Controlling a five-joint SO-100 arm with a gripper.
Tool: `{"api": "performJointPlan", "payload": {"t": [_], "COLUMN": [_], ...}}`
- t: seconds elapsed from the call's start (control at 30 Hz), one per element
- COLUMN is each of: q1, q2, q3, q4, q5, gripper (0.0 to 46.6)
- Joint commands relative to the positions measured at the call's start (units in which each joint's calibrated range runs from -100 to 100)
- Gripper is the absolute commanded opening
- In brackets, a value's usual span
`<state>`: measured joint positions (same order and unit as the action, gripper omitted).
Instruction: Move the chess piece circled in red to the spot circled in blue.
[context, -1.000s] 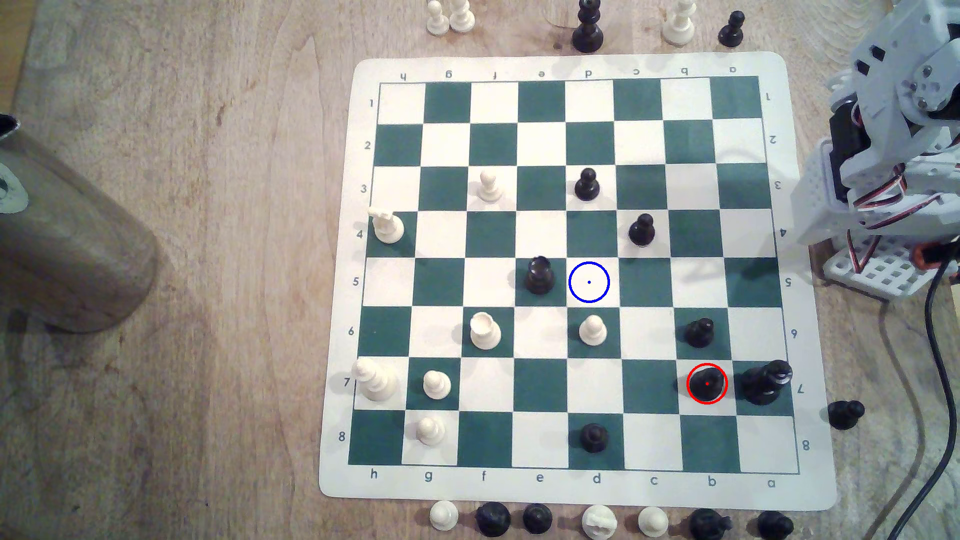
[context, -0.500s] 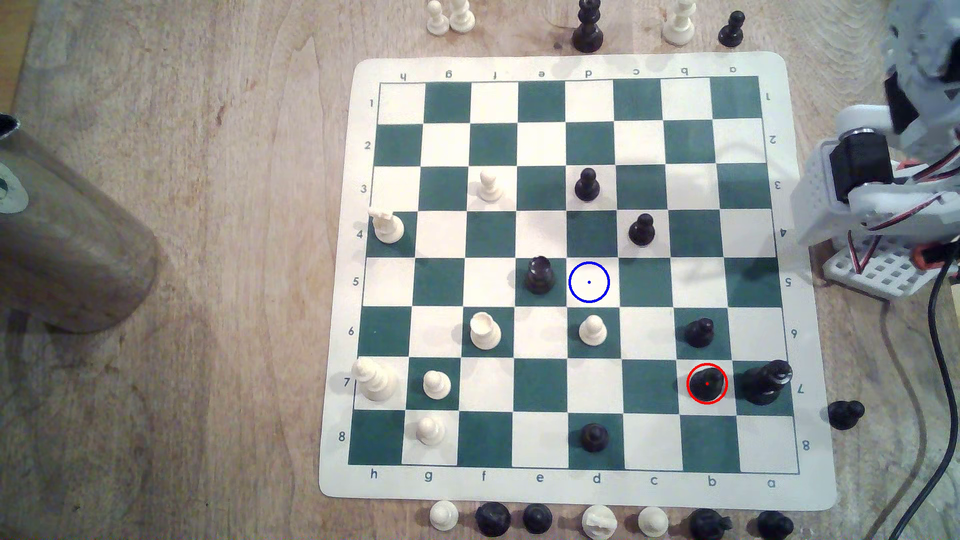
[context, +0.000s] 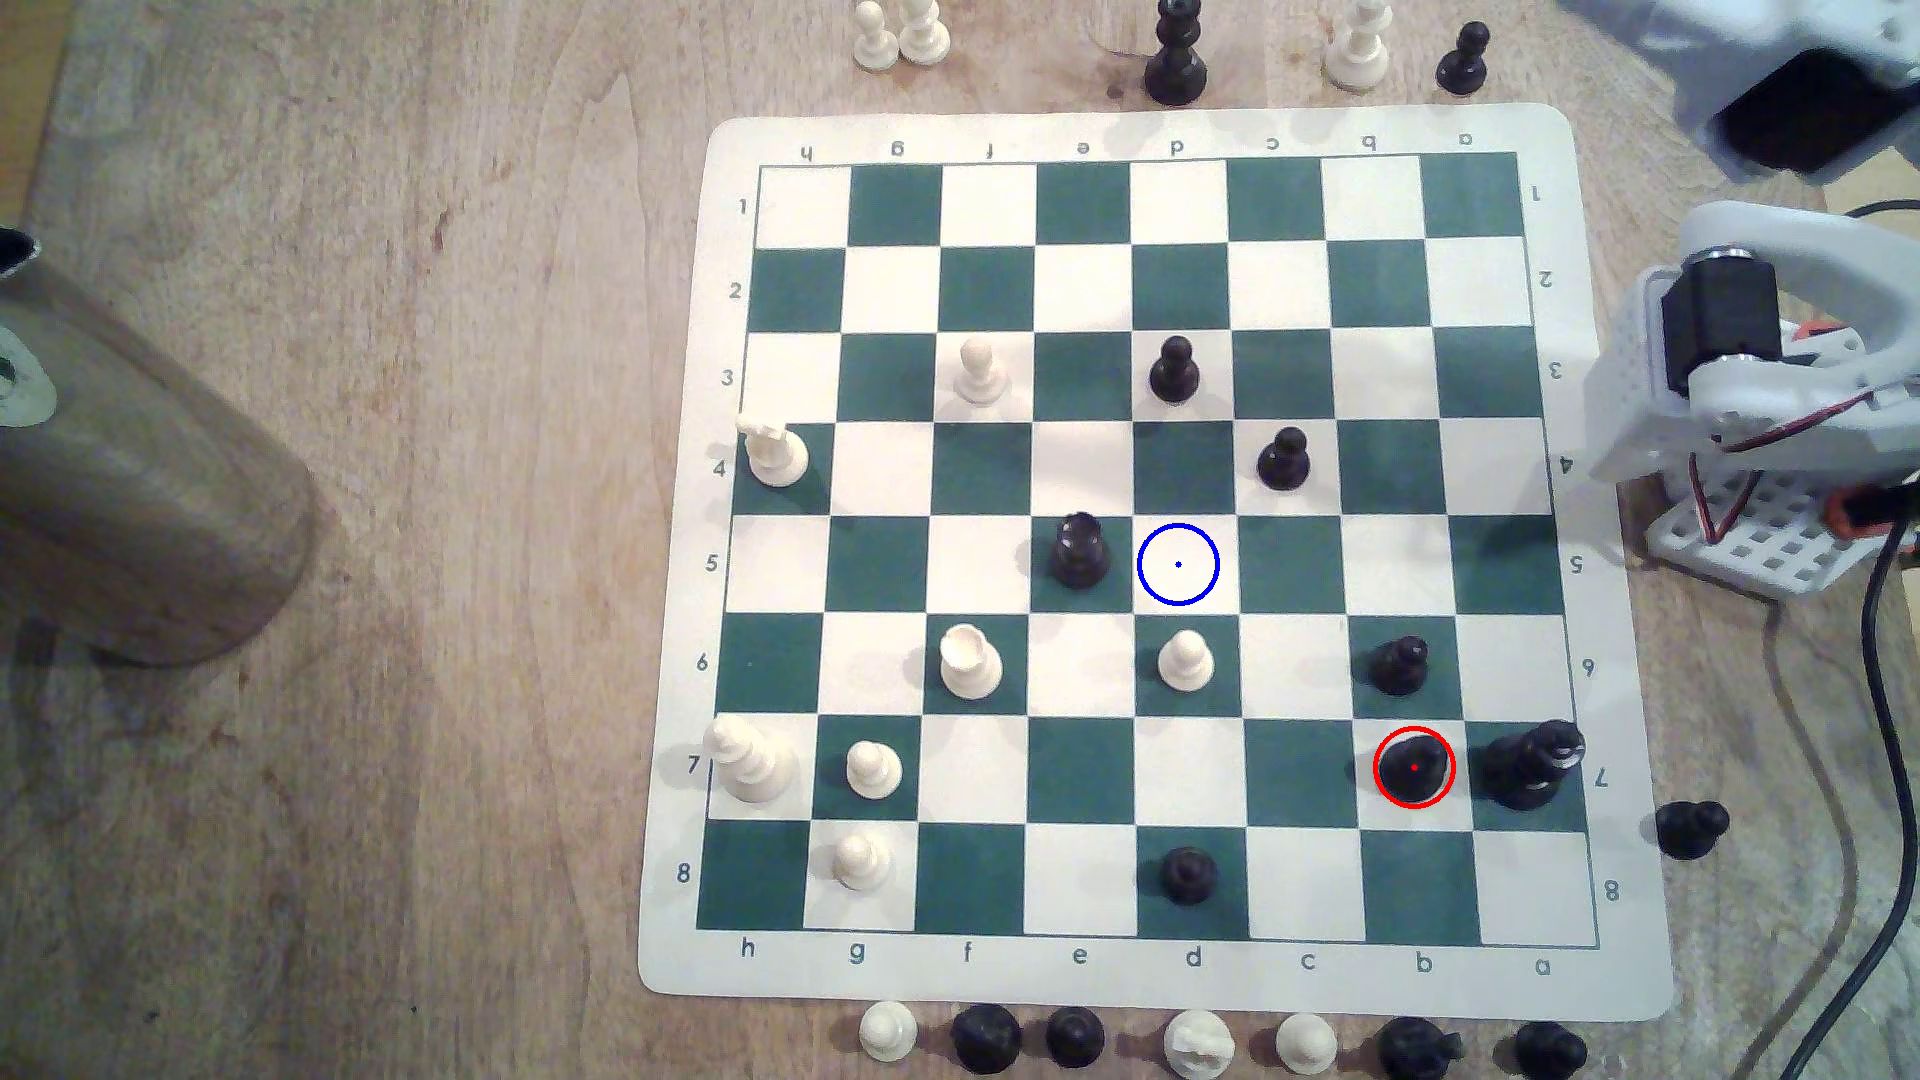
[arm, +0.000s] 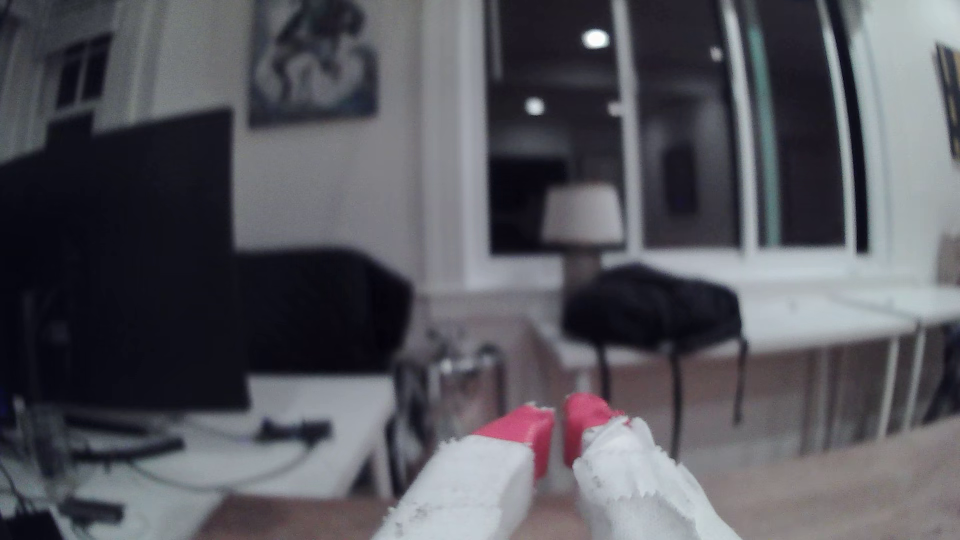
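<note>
Since the earlier frames, only the arm (context: 1766, 343) had shifted: its upper links swung up and toward the far right corner of the exterior view, uncovering the black motor at the shoulder. No piece on the board had changed place.

Exterior view: the chess piece circled in red (context: 1413, 766) stood upright on a cream square near the board's right edge, on the near side, just beside the taller black piece (context: 1530, 765) to its right. A black pawn (context: 1400, 665) sat one square farther off. The spot circled in blue (context: 1177, 564) lay bare mid-board, the black rook (context: 1077, 550) just to its left and a white pawn (context: 1184, 662) one square nearer. The arm was well apart from the piece; judged as the opening reach, nothing yet grasped.

Wrist view: the claw (arm: 558, 420) pointed out at the room rather than down at the tabletop (arm: 831, 483), red-tipped fingers (arm: 524, 428) nearly pressed together, a thin gap left, carrying nothing. It would likely need spreading before straddling the rounded top.
</note>
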<state>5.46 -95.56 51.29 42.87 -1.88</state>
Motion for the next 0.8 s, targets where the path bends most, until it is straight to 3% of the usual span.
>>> {"api": "performJointPlan", "payload": {"t": [0.0,0.13,0.3,0.5,0.57,0.77], "q1": [-3.07,-10.66,-21.92,-30.29,-36.16,-39.83], "q2": [2.44,6.76,10.08,16.61,20.60,30.36], "q3": [-5.59,-7.86,-8.50,-7.59,-6.68,-1.42], "q4": [13.81,25.60,35.67,41.49,40.83,31.17], "q5": [1.42,2.59,2.98,1.47,-0.20,-1.37], "gripper": [2.6,7.7,10.2,14.1,15.3,16.3]}}
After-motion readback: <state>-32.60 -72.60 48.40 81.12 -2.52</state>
